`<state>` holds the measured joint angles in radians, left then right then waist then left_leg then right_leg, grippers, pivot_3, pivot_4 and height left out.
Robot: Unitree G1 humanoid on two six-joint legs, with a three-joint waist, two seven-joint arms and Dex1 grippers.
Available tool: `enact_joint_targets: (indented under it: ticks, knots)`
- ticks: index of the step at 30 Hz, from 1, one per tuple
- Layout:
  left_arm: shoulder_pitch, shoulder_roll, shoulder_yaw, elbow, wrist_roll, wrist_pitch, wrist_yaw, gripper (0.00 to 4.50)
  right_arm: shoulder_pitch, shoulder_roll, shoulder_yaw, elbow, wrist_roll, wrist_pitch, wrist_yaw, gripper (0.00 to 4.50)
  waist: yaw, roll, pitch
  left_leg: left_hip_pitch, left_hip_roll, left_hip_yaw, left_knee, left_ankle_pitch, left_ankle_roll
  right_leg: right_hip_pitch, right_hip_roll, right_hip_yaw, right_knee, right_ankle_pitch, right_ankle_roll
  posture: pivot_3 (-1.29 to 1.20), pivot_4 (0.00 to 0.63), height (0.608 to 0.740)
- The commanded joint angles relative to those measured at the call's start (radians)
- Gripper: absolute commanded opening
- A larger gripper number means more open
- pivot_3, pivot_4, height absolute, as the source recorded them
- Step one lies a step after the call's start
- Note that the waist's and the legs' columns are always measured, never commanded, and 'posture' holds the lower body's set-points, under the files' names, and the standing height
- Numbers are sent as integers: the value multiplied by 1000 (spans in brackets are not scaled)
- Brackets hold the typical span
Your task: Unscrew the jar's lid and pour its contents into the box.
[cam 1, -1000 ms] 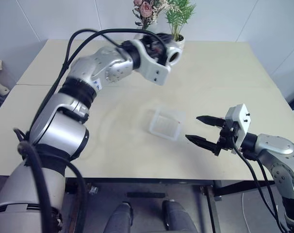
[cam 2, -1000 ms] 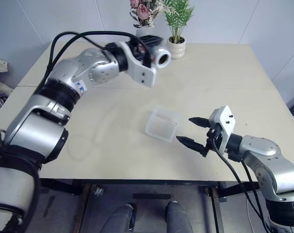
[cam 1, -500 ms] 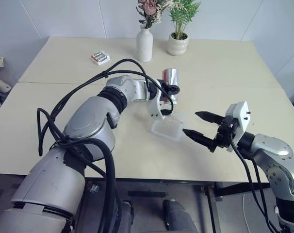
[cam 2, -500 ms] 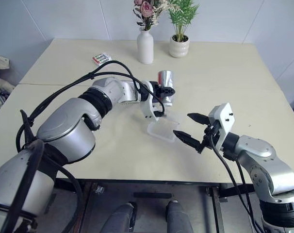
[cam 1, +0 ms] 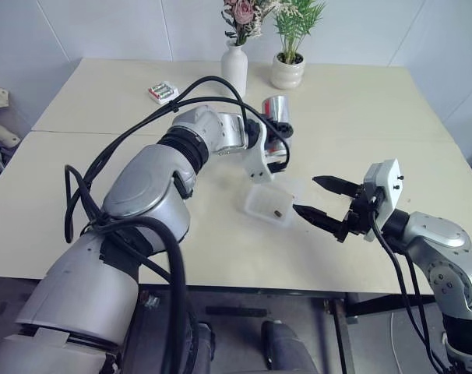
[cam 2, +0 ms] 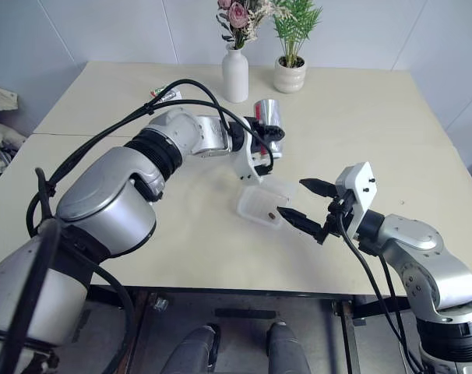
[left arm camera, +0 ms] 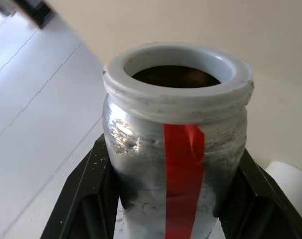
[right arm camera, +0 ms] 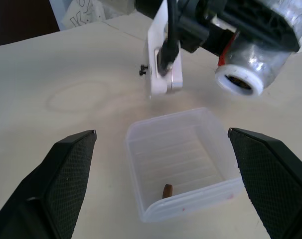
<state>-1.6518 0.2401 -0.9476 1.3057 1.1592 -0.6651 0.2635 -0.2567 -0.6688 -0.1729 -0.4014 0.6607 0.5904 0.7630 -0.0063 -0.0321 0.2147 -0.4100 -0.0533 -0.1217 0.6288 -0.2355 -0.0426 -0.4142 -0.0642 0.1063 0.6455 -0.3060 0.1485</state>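
Silver, rigid and light, the jar (left arm camera: 177, 149) tips above the box (right arm camera: 183, 162), left gripper (cam 1: 276, 144) fingers clamped mid-body; right gripper (cam 1: 323, 201) gapes empty beside the box.

Jar (right arm camera: 250, 47) overhangs box (right arm camera: 183, 162); vase (cam 1: 234, 68), pot (cam 1: 287, 72) prob. well clear.

The left gripper (cam 2: 269, 142) clamps the jar (cam 2: 266, 118) above the table (cam 2: 376, 125), tipped over the box (cam 2: 263, 204) — one brown bit (cam 2: 272, 211) lies inside. Just beside the box, the right gripper (cam 2: 309, 205) hangs with its fingers spread wide, nothing between them. At the table's far edge stand a white vase (cam 2: 234, 75) and a potted plant (cam 2: 289, 47) — a small white pack (cam 2: 164, 94) lies nearby.
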Motion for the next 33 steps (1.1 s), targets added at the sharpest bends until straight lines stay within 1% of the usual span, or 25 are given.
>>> enact_joint_targets:
  ticks: [1, 4, 5, 6, 8, 9, 11, 13, 15, 17, 19, 21, 24, 27, 30, 32, 33]
  knots:
    - [38, 70, 124, -16, -153, -96, -78, 2118, -16, -14, -21, -13, 21, -4, 19, 4467, -4, 0, 0, 1, 0, 1, 0, 0, 0, 0, 0, 1, 1, 0, 0, 0, 150, 740]
    - [144, 105, 305, -23, -379, -176, -289, 2118, -36, -24, -6, 2, 17, -3, 45, 4467, -8, 0, 0, 3, 1, 1, 0, 0, 0, 1, 1, 1, 3, 0, 0, 0, 150, 740]
    - [178, 112, 364, -29, -450, -170, -362, 2118, -44, -26, -1, 7, 17, -3, 55, 4467, -8, 1, 0, 3, 1, 1, 1, 0, 0, 1, 1, 1, 3, 0, 0, 0, 150, 740]
    - [211, 109, 432, -36, -536, -146, -451, 2118, -53, -28, 6, 14, 12, -7, 65, 4467, -7, 0, 0, 3, 0, 1, 1, 0, 0, 2, 0, 1, 4, 0, 0, 0, 150, 740]
    - [281, 93, 607, -58, -753, -32, -640, 2118, -84, -29, 28, 36, -5, -20, 86, 4467, -7, 0, 0, 3, 0, 1, 3, 0, 0, 2, 0, 1, 5, 0, 0, 0, 150, 740]
    - [305, 85, 666, -77, -828, 14, -711, 2118, -92, -29, 32, 41, -11, -25, 94, 4467, -7, 0, 0, 3, 0, 0, 4, 0, 0, 2, 0, 0, 6, 0, 0, 0, 150, 740]
    - [345, 92, 752, -130, -918, 85, -753, 2118, -115, -27, 44, 56, -17, -29, 107, 4467, -6, 0, 0, 3, 0, 0, 4, 1, 0, 2, 0, 0, 7, 0, -1, 0, 150, 740]
    - [390, 98, 860, -198, -1026, 185, -749, 2118, -139, -30, 60, 67, -21, -30, 130, 4467, -10, 1, 0, 3, 0, -1, 4, 1, -1, 1, 0, 0, 8, 0, -1, 0, 150, 740]
    - [447, 91, 1000, -267, -1184, 352, -766, 2118, -163, -34, 76, 77, -31, -38, 158, 4467, -17, 1, 0, 3, 0, -1, 5, 1, -1, 1, 0, 0, 9, 0, -1, 0, 150, 740]
    - [502, 89, 1069, -351, -1265, 476, -769, 2118, -175, -36, 80, 81, -39, -45, 174, 4467, -25, 1, -1, 4, 1, -1, 5, 1, -1, 1, 0, 0, 10, 0, -1, 0, 150, 740]
    - [564, 94, 1123, -436, -1325, 582, -754, 2118, -192, -34, 86, 90, -49, -55, 182, 4467, -29, 1, -1, 5, 1, -1, 5, 1, -1, 1, 1, 1, 11, 0, -1, 0, 150, 740]
    - [633, 106, 1156, -523, -1357, 655, -735, 2118, -202, -33, 86, 87, -54, -64, 190, 4467, -28, 1, -1, 6, 1, -2, 5, 2, -2, 1, 1, 0, 12, 0, -1, 0, 150, 740]
    - [744, 159, 1204, -599, -1361, 712, -675, 2118, -231, -23, 84, 84, -66, -90, 189, 4467, -32, 1, -1, 6, 2, -2, 5, 2, -3, 1, 1, 1, 13, 1, -2, 0, 150, 740]
    - [798, 187, 1231, -632, -1371, 749, -637, 2118, -244, -17, 97, 81, -69, -111, 207, 4467, -26, 1, -1, 6, 4, -3, 5, 3, -5, 1, 3, 0, 13, 2, -4, 0, 150, 740]
    - [825, 198, 1264, -640, -1394, 763, -617, 2118, -244, -18, 112, 70, -73, -121, 221, 4467, -18, 1, -1, 6, 3, -4, 5, 4, -6, 1, 2, -1, 13, 2, -5, 0, 150, 740]
    - [851, 224, 1267, -606, -1376, 697, -627, 2118, -255, -6, 113, 57, -62, -128, 219, 4467, -17, 1, -1, 6, 3, -5, 5, 4, -6, 2, 2, -3, 12, 2, -5, 0, 150, 740]
    - [857, 235, 1285, -562, -1373, 654, -605, 2118, -260, 4, 113, 49, -74, -154, 211, 4467, -17, 1, -1, 6, 3, -4, 5, 4, -6, 2, 1, -3, 11, 2, -5, 0, 150, 740]
